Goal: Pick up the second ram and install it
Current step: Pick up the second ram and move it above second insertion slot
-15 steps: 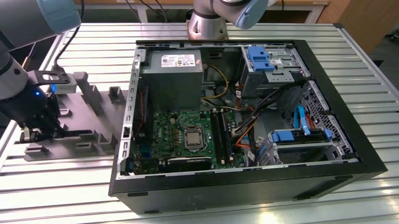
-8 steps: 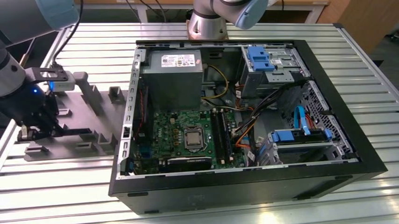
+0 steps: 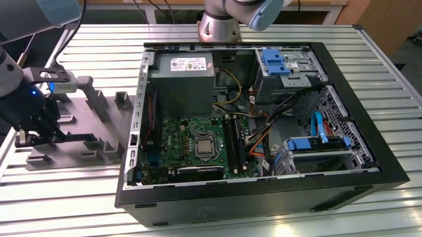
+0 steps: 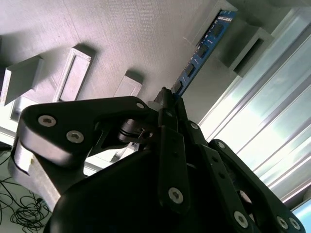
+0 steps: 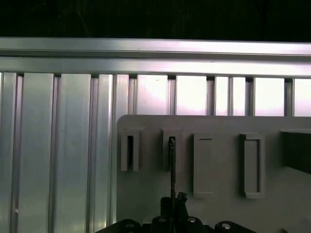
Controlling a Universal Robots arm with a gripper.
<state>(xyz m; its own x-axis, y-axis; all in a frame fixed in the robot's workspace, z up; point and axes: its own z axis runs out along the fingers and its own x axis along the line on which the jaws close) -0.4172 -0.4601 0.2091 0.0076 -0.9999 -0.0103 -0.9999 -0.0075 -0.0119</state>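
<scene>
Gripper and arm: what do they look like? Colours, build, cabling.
The matte black gripper has two jointed fingers built from flat bars, with silver screw heads and pins at the pivots. In the exterior view its body carries a small blue light. The arm has silver-grey tube sections and pale blue-grey rounded joint caps; a thin black cable hangs beside it.

The second ram is blue with black chips. The hand is black, the fixture plain grey, the table ribbed silver.
</scene>
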